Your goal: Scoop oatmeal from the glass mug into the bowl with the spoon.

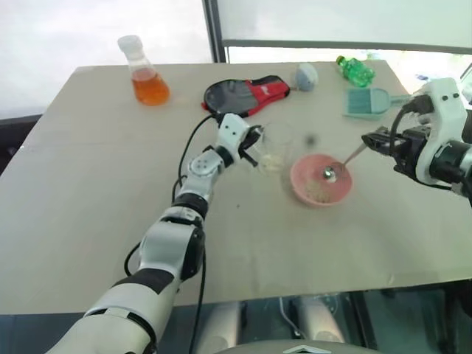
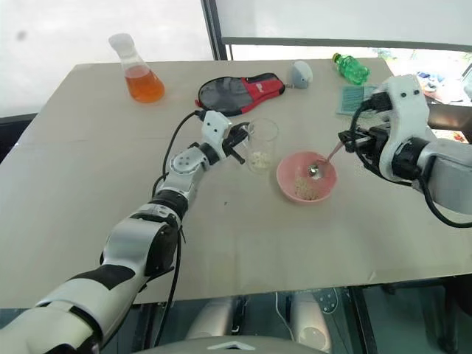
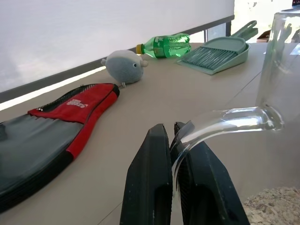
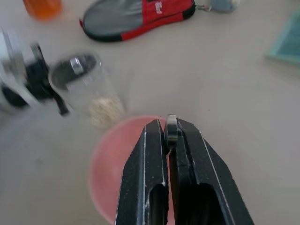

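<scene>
**Both grippers clamped: mug handle on the left, spoon over the bowl on the right**

Left of the left gripper (image 2: pixel 237 141) the counter (image 2: pixel 88 221) is bare out to its left edge and down to the near edge; only a conical flask (image 2: pixel 136 71) of orange liquid stands well behind it, near the far left corner. Just behind this gripper lies a black-and-red case (image 2: pixel 240 91), close enough to narrow the room on that side. The gripper's fingers are shut on the handle of the glass mug (image 2: pixel 262 144), which stands upright directly to its right, with oatmeal (image 2: pixel 258 159) lying in its bottom.

Right of the mug, just beside it but apart, sits the pink bowl (image 2: pixel 306 178), holding a scatter of flakes. The right gripper (image 2: pixel 348 140) hangs above and to the right of the bowl, fingers closed on the handle of the spoon (image 2: pixel 324 161), which slants down from the gripper so that its tip lies inside the bowl. Behind the right gripper are a grey-green dustpan (image 1: pixel 366 102), a green bottle (image 2: pixel 351 68) and a small grey plush (image 2: pixel 300 74) near the far edge. In front of it the counter lies open to the near edge.
</scene>
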{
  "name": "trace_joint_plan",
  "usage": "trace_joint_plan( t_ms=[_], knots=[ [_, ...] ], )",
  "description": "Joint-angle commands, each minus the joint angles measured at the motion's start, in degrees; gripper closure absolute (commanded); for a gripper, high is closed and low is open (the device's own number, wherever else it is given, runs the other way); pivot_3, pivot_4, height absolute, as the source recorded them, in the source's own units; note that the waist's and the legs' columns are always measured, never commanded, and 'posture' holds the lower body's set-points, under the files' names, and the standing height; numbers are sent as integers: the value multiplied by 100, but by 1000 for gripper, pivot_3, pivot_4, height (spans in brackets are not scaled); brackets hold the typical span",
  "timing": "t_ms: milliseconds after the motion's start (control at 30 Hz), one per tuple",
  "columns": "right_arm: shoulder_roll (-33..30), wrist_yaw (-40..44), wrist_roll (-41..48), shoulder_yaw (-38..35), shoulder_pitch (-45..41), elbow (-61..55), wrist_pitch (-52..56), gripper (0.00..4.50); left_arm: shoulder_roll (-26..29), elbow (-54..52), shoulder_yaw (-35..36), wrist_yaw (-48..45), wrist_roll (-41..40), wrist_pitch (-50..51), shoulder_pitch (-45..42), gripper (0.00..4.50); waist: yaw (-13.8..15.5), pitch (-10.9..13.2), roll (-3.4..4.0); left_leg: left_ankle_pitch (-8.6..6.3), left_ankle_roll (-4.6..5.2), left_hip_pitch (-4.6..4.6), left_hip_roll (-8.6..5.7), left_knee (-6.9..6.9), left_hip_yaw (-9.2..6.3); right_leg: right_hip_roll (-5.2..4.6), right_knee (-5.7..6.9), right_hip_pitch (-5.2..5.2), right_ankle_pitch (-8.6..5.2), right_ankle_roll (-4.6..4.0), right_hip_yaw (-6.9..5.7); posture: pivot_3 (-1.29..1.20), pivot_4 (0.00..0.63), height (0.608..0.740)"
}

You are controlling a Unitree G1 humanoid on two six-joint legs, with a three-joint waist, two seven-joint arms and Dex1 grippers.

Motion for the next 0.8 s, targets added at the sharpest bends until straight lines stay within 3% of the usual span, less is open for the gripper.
trace_joint_plan(
  t_ms=[33, 200, 367, 467, 600, 800],
  knots=[
    [423, -224, 312, -494, -482, 69, -361, 4500, 88, 18, -41, 56, 119, -5, 171, 4475, -5, 0, 1, 0, 0, 0, -1, 1, 0, 0, 0, -1, 1, 1, 0, 0, 150, 740],
    [1878, -530, 312, -311, -1799, 358, -290, 4500, 63, -45, 4, 122, 87, -11, 278, 4475, -12, -4, 9, 0, 0, 16, 6, -2, 1, 14, 13, -3, 1, 1, 8, 0, 150, 740],
    [2115, -554, 312, 92, -2032, 758, 80, 4500, -3, -182, 40, 176, 19, -26, 398, 4475, 40, -9, 0, 0, 0, -1, -4, 1, -9, 0, -4, -1, 1, 1, -8, 0, 150, 740],
    [1899, -515, 217, 348, -1949, 916, 313, 4500, 2, -264, 63, 237, -36, -39, 472, 4475, 28, -9, 1, -2, 3, -3, -8, -1, -6, -7, -5, -6, 1, 1, -3, 0, 150, 740],
    [1757, -141, -459, 599, -2027, 1120, 585, 4500, 24, -421, 84, 230, -118, -43, 624, 4475, 8, -11, 3, -2, 4, -1, -6, -4, -6, -6, -6, -6, 1, 1, -4, 0, 150, 740],
    [2327, 207, -1415, 863, -2468, 1583, 594, 4500, -36, -757, 159, 210, -271, 93, 896, 4475, -9, -13, 9, -2, 4, 11, -5, -3, -4, 1, 10, -5, 1, 1, 1, 0, 150, 740]
  ],
)
